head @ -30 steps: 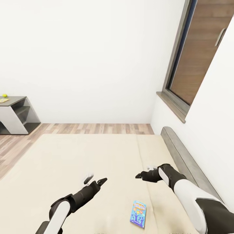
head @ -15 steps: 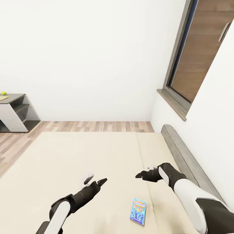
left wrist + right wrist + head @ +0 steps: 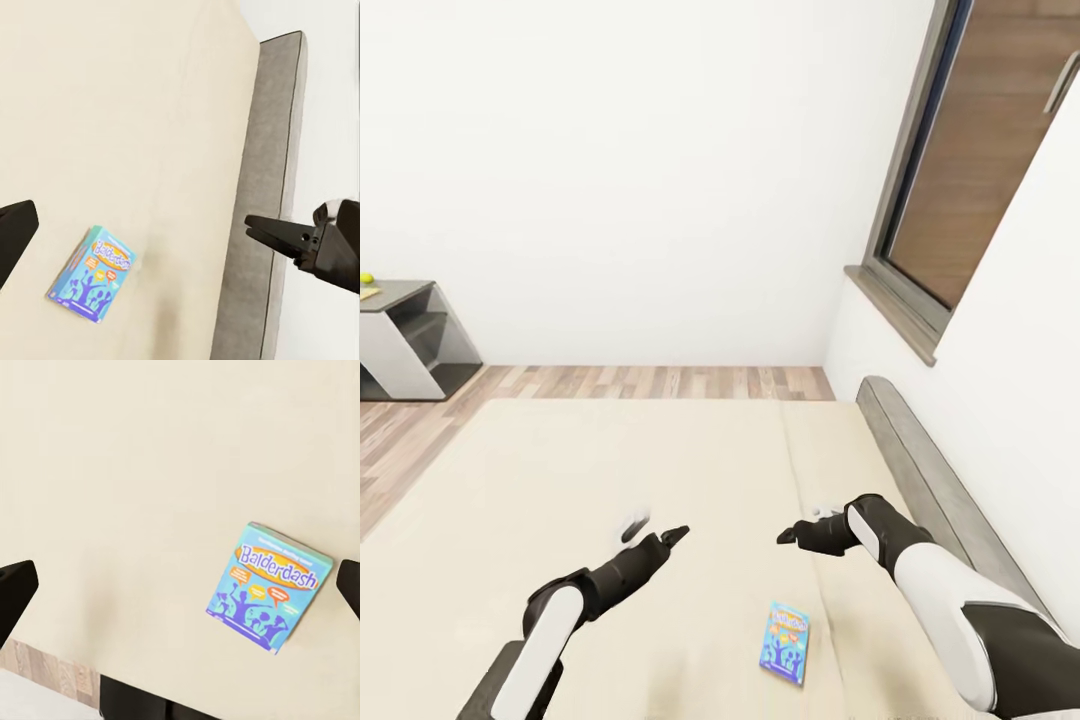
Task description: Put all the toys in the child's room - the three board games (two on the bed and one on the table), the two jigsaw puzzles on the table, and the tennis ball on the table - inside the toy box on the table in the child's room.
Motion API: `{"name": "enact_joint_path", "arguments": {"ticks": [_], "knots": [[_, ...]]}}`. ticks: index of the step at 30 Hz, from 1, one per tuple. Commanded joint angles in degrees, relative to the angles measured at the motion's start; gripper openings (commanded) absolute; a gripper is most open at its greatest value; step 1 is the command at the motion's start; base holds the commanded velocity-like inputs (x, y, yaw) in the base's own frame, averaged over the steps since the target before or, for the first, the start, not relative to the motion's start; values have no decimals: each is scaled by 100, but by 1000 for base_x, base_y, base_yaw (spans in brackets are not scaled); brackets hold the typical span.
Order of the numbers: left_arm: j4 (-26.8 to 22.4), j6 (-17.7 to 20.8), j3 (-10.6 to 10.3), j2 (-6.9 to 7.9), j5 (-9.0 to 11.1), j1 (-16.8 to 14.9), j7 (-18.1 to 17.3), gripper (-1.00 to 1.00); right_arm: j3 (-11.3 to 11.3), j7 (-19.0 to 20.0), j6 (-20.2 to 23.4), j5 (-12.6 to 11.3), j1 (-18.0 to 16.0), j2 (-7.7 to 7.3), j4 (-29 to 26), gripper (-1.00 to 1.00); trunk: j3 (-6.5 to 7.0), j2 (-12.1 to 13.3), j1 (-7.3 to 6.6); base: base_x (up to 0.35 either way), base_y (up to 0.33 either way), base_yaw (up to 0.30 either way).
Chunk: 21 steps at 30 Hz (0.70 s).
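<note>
Leaning over a wide beige bed (image 3: pixel 610 470), the robot holds both arms out above the mattress. A small blue game box (image 3: pixel 785 643) lies flat near the bed's near edge, on the headboard (image 3: pixel 920 470) side, its long axis running roughly away from the robot. The right tool (image 3: pixel 792 534) hovers released, fingers spread and empty, with the box below and nearer the robot; the left tool (image 3: pixel 660 538) is also released and empty, farther off to the side. The right arm looks the nearer one. Far off, a grey desk (image 3: pixel 400 340) carries a tennis ball (image 3: pixel 366 279).
</note>
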Motion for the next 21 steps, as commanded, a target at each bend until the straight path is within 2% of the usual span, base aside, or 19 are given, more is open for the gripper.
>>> {"name": "enact_joint_path", "arguments": {"ticks": [1, 6, 9, 12, 21], "knots": [[66, 29, -1, -4, 71, -183, 74, 100, -27, -1, 51, -13, -25, -1, -6, 100, -22, -12, 3, 0, 0, 0], [264, 55, -23, -68, 115, -713, 211, 100, -25, 5, 95, -24, -126, -27, -6, 100, -68, -12, 3, 0, 0, 0], [324, 58, -39, -130, 123, -832, 276, 100, -27, 9, 125, -31, -161, -47, -6, 100, -96, -12, 3, 0, 0, 0], [356, 59, -36, -219, 145, -739, 337, 100, -27, 10, 166, -37, -198, -67, -7, 100, -125, -12, 3, 0, 0, 0], [348, 56, -42, -267, 144, -573, 368, 100, -25, 11, 189, -38, -218, -69, -7, 100, -209, -12, 3, 0, 0, 0]]}}
